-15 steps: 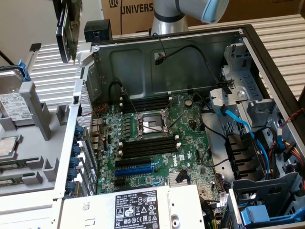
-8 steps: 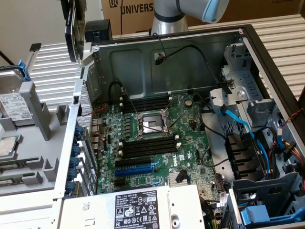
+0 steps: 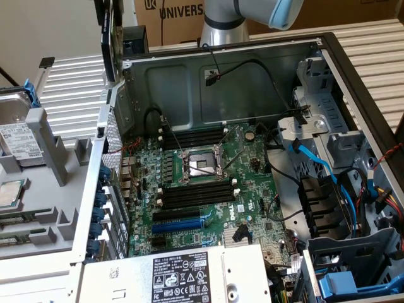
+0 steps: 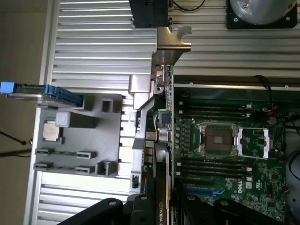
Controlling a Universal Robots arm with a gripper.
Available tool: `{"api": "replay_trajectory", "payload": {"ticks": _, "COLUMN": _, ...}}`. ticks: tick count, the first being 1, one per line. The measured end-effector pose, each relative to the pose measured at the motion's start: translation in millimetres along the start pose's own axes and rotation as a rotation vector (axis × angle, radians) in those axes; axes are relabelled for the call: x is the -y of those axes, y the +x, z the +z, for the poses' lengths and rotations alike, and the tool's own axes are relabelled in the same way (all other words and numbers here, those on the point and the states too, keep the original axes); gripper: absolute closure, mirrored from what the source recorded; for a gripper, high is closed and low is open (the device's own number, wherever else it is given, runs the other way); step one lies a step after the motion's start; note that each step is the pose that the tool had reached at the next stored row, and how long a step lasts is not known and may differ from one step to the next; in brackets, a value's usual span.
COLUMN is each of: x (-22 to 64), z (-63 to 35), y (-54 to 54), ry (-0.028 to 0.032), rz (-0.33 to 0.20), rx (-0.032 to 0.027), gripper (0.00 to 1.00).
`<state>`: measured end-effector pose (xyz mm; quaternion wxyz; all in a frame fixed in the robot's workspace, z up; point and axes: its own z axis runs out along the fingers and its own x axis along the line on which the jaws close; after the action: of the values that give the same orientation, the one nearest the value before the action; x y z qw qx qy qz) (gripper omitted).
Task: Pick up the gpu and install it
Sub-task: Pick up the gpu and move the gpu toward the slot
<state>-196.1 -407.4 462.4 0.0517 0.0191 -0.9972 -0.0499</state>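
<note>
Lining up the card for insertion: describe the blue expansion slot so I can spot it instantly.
Inside the open computer case, find the green motherboard and its square CPU socket. Between the socket's lower black memory slots and the labelled power supply lies the blue expansion slot, the only blue one among black slots.

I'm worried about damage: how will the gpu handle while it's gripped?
Likely stiff: the gpu stands straight out from the gripper, unbent. Probably fragile: bare components show along its edge. Its protruding metal bracket could snag on things.

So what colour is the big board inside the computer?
The board is green, clearest in the exterior view.
</note>
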Motion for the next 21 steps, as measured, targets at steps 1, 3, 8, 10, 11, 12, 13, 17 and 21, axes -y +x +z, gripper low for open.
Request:
{"api": "replay_trajectory", "payload": {"ticks": 1, "x": 0.0, "z": 0.2, "y": -0.4, "ry": 0.0006, "rz": -0.007, "rx": 0.0008, "gripper": 0.74}}
{"api": "replay_trajectory", "payload": {"ticks": 3, "x": 0.1, "z": 0.4, "y": -1.0, "ry": 0.0026, "rz": -0.025, "rx": 0.0028, "gripper": 0.74}}
{"api": "replay_trajectory", "payload": {"ticks": 8, "x": 0.6, "z": 0.7, "y": -11.8, "ry": 0.0048, "rz": -0.043, "rx": 0.0056, "gripper": 0.74}}
{"api": "replay_trajectory", "payload": {"ticks": 10, "x": 0.8, "z": 0.3, "y": -16.7, "ry": 0.0049, "rz": -0.043, "rx": 0.0049, "gripper": 0.74}}
{"api": "replay_trajectory", "payload": {"ticks": 11, "x": 0.8, "z": 0.3, "y": -16.7, "ry": 0.0048, "rz": -0.043, "rx": 0.0050, "gripper": 0.74}}
{"api": "replay_trajectory", "payload": {"ticks": 12, "x": 0.8, "z": 0.3, "y": -16.7, "ry": 0.0047, "rz": -0.043, "rx": 0.0051, "gripper": 0.74}}
{"api": "replay_trajectory", "payload": {"ticks": 13, "x": 0.8, "z": 0.3, "y": -16.9, "ry": 0.0047, "rz": -0.043, "rx": 0.0051, "gripper": 0.74}}
{"api": "replay_trajectory", "payload": {"ticks": 17, "x": 1.2, "z": -1.1, "y": -30.6, "ry": 0.0048, "rz": -0.043, "rx": 0.0051, "gripper": 0.74}}
{"api": "replay_trajectory", "payload": {"ticks": 21, "x": 1.8, "z": -2.9, "y": -48.5, "ry": 0.0049, "rz": -0.044, "rx": 0.0049, "gripper": 0.74}}
